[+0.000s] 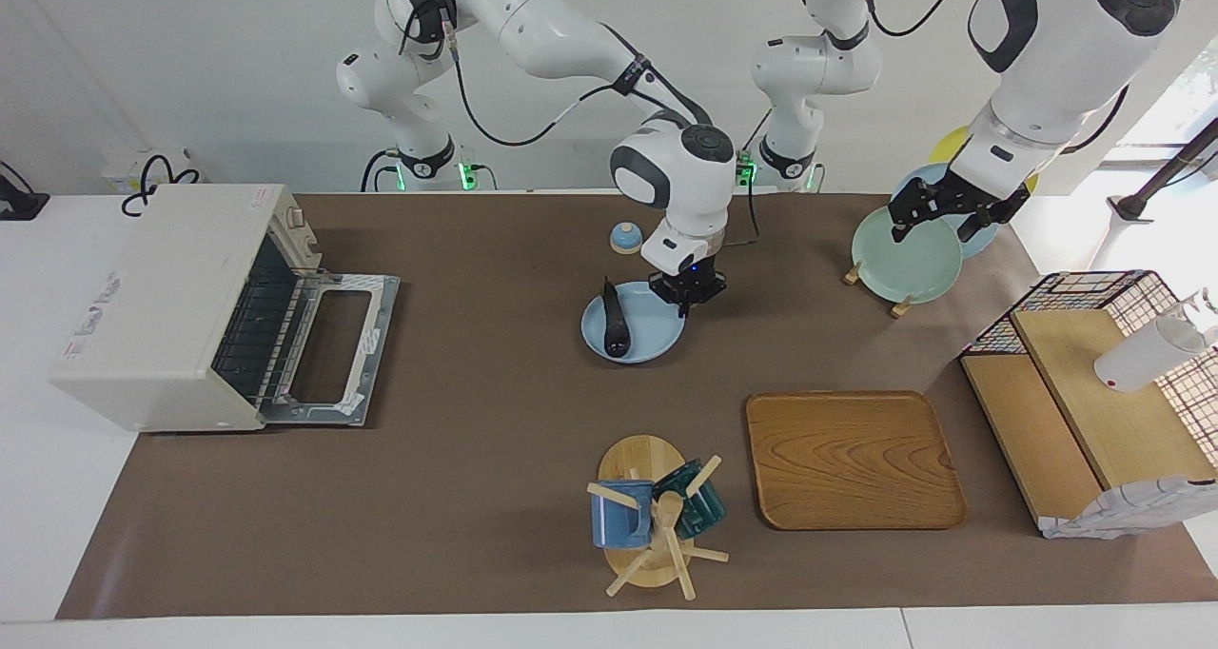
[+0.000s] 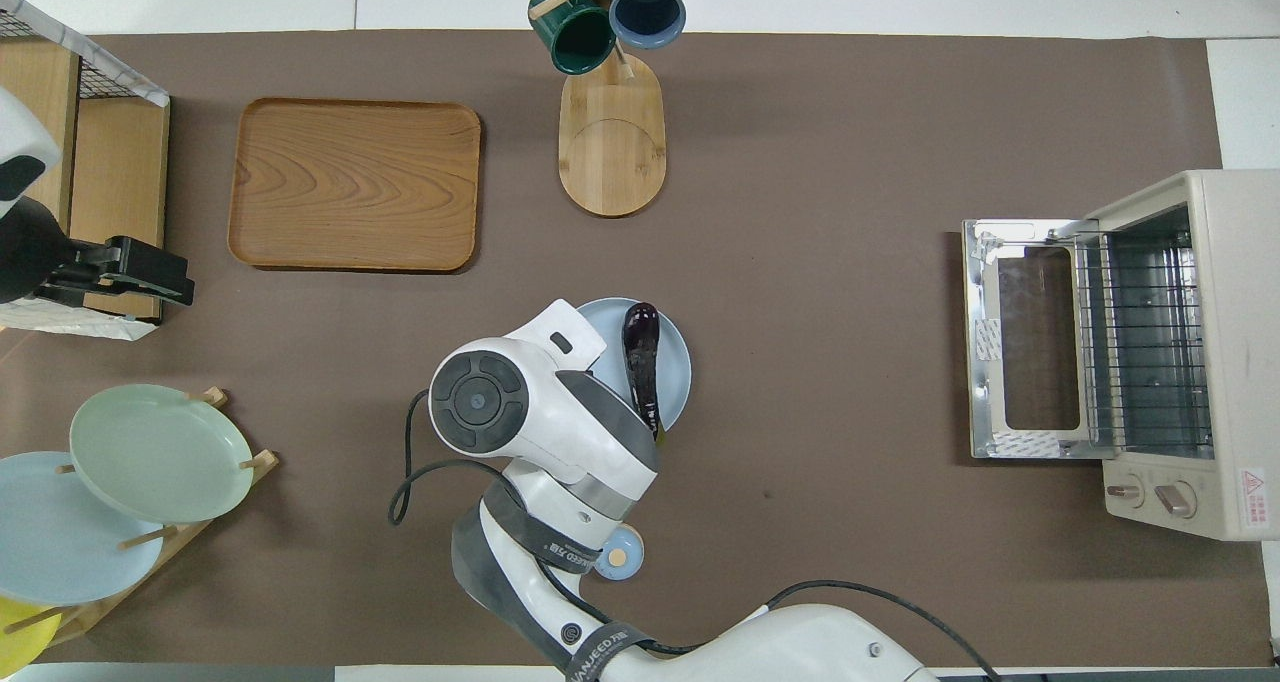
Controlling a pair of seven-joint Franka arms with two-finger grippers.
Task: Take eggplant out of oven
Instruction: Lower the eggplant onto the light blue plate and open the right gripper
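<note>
In the overhead view, the right arm's wrist housing covers the right gripper (image 1: 687,290) and part of the blue plate (image 2: 672,362) and the eggplant's (image 2: 641,357) stem end. The left gripper (image 1: 937,209) is cut off by that view's edge; its finger state is unreadable. The mug rack (image 2: 611,142) and plate rack (image 2: 150,547) are cropped.

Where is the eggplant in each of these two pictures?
Facing view: the eggplant lies on the light blue plate at mid-table, stem toward the robots.
Overhead view: the eggplant lies on the same plate, beside the right arm's wrist.
Shared landmark: the open oven at the right arm's end of the table.
</note>
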